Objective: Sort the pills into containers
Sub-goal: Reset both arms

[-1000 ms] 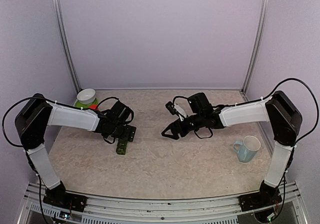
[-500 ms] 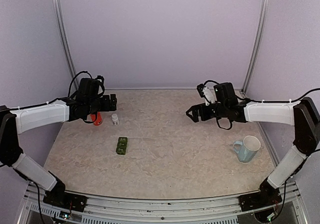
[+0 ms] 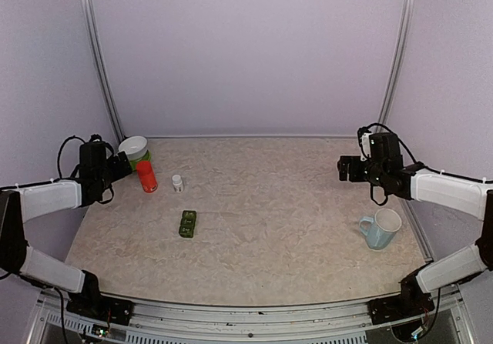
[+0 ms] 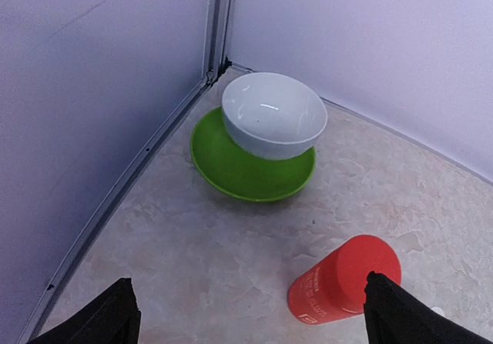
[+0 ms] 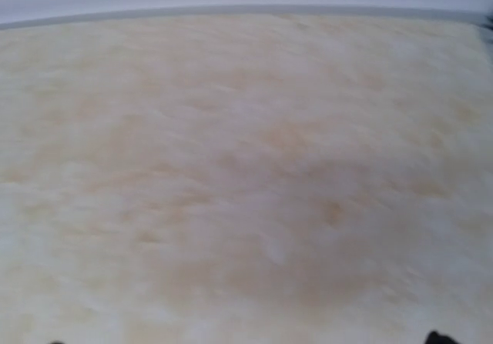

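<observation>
**Supervisor:** Where was the pill box?

**Operator:** I found the pill box point(image 3: 187, 222), a dark green strip of joined compartments, lying flat on the table point(image 3: 293, 244), left of centre. From the overhead view I could not tell whether its lids were shut. Neither arm touched it, and both were well apart from it.

**Supervisor:** Condition of the left gripper?

**Operator:** I read the left gripper point(image 3: 123, 163) as spread wide, with nothing between its fingers. It hung near the table's far left corner. In its wrist view the fingertips point(image 4: 115, 317) sat at the two lower corners of the frame. A red bottle point(image 4: 344, 281) stood upright just beside the right-hand one. Beyond it, a white bowl point(image 4: 273, 117) rested on a green plate point(image 4: 246, 178), toward the plate's far side.

**Supervisor:** And the right gripper?

**Operator:** The right gripper point(image 3: 341, 169) hung over the far right part of the table. Its wrist view was blurred and showed only bare tabletop, with a dark fingertip point(image 5: 437, 336) at the lower right corner. I judged the fingers apart and holding nothing.

**Supervisor:** Other items?

**Operator:** I noted a small white bottle point(image 3: 178, 182) upright just to the right of the red bottle. A pale blue mug point(image 3: 380, 228) stood near the right edge.
</observation>
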`<state>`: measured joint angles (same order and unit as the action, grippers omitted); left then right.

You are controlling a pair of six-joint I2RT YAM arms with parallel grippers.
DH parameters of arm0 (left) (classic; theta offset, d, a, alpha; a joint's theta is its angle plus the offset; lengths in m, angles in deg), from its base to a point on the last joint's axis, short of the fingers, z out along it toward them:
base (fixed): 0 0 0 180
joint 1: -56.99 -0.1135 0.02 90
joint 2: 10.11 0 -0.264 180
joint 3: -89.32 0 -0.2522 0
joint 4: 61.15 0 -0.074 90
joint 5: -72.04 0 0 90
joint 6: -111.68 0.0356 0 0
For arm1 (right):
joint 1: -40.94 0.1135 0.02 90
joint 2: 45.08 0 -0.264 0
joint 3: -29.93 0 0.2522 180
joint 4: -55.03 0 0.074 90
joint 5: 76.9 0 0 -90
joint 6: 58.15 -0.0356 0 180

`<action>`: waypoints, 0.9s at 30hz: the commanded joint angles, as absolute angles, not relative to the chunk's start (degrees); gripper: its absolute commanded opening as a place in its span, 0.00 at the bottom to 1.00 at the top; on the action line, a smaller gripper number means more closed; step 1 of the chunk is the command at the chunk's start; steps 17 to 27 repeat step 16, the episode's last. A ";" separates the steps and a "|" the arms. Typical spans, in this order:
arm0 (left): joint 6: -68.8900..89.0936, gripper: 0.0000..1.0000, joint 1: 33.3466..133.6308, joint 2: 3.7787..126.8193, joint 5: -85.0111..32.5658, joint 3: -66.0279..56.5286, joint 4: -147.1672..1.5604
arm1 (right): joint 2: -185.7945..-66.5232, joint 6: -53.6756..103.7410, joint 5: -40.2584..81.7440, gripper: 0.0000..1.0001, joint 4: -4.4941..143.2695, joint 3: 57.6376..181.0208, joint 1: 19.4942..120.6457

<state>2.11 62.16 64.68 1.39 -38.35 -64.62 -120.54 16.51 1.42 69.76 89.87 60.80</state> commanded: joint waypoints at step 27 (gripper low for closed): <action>0.83 0.99 60.87 64.42 -2.01 -44.22 -53.29 | -110.59 13.29 -12.18 1.00 64.34 80.65 59.75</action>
